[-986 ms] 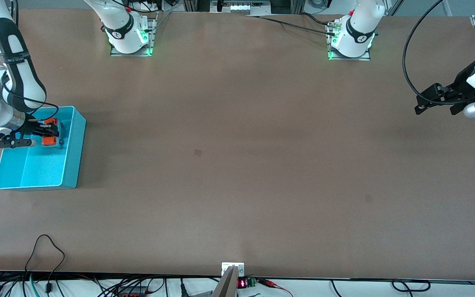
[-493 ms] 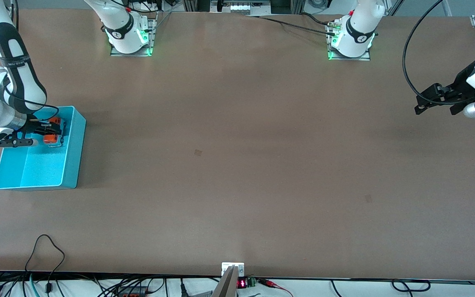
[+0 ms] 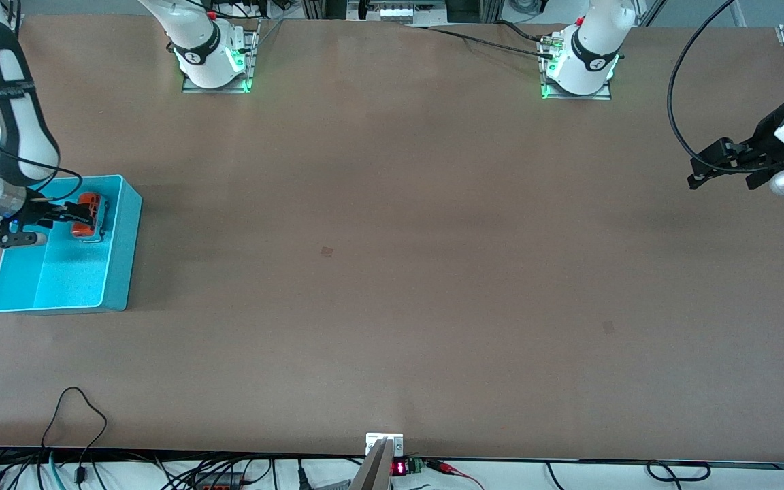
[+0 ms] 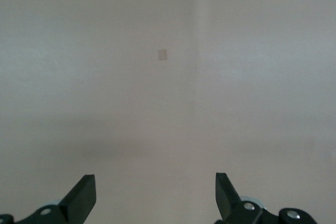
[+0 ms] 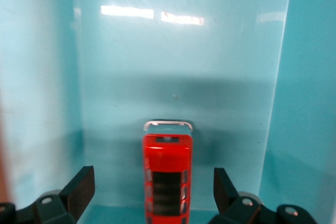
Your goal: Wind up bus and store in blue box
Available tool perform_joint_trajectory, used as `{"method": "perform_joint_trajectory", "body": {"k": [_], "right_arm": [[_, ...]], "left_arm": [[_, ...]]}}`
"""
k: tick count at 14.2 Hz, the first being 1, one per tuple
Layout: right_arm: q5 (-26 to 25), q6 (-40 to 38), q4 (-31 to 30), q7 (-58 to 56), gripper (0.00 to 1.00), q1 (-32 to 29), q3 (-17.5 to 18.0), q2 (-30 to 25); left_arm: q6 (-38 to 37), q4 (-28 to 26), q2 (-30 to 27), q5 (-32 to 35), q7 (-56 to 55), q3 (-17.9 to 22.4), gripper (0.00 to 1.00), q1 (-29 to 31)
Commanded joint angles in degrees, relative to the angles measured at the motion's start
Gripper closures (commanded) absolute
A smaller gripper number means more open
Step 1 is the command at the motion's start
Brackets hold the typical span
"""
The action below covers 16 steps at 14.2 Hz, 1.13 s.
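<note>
Boxy glossy bus [image 5: 167, 174] in smooth blue box [image 3: 120, 258]

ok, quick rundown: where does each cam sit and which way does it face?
Front view: high across the table, facing both bases; shows both arms, the blue box at the right arm's end with the bus inside, the open right pincer by it, and the left pincer waiting over bare table.
Left wrist view: on the left wrist, looking at bare table between its open fingertips.
Right wrist view: on the right wrist, looking into the box; fingertips apart from the bus.
Shared: front and right wrist views both show bus and box.
</note>
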Motion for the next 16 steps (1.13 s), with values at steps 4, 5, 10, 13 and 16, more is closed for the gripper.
{"method": "perform_joint_trajectory", "body": {"k": [4,5,10,13,16], "right_arm": [[-0.3,-23.5,16.7,-0.1,0.00,1.8,3.9,-6.0],[-1.2,-25.3,18.0,-0.1,0.00,1.9,4.8,-7.1],[-5.1,-34.1,23.4,10.8,0.00,4.5,10.9,-10.6],[-4.2,-39.7,27.0,21.8,0.00,5.7,14.0,-10.5],[-4.2,-41.3,27.2,23.2,0.00,5.7,15.7,-10.9]], "left_arm": [[-1.2,-1.4,-2.1,0.9,0.9,-0.1,0.00,0.1],[-1.2,-1.7,-2.5,0.8,0.9,-0.1,0.00,0.2],[0.5,-4.1,-3.9,0.7,0.8,-0.1,0.00,0.2],[0.6,-3.6,-3.6,0.6,0.7,-0.1,0.00,0.1],[0.3,-3.6,-3.5,1.3,0.8,-0.1,0.00,0.1]]}}
